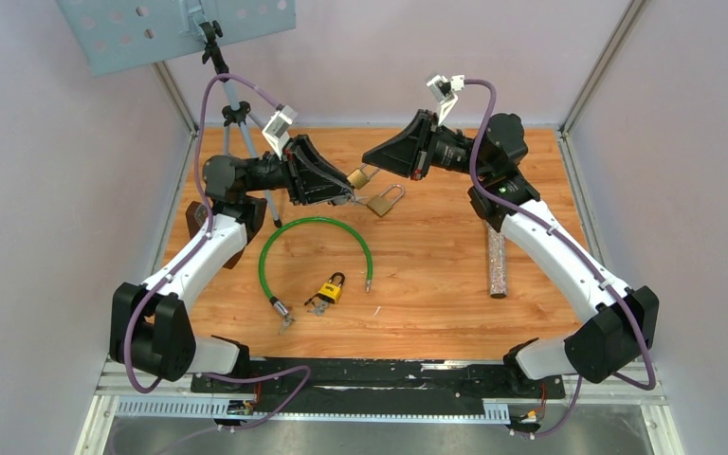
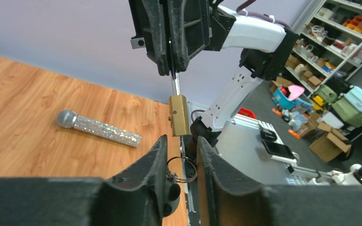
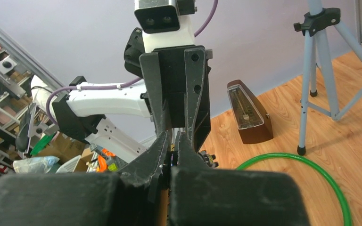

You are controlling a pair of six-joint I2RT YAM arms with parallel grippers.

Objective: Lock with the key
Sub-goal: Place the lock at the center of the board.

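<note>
My right gripper [image 1: 370, 161] is shut on the shackle of a brass padlock [image 1: 360, 176] and holds it in the air above the table's back middle. In the left wrist view the padlock body [image 2: 179, 115] hangs below the right gripper. My left gripper [image 1: 349, 193] sits just under the padlock. Its fingers [image 2: 162, 155] stand a little apart on either side of a thin key [image 2: 182, 144] that goes up into the lock's underside. A key ring [image 2: 184, 169] with dark key heads hangs between the fingers. The fingers do not visibly touch the key.
A second brass padlock [image 1: 386, 201] lies on the table below the grippers. A green cable lock [image 1: 315, 227], a yellow padlock with keys [image 1: 332, 287], a glitter microphone [image 1: 498, 265], a brown metronome [image 3: 247, 113] and a tripod [image 3: 318, 70] stand around.
</note>
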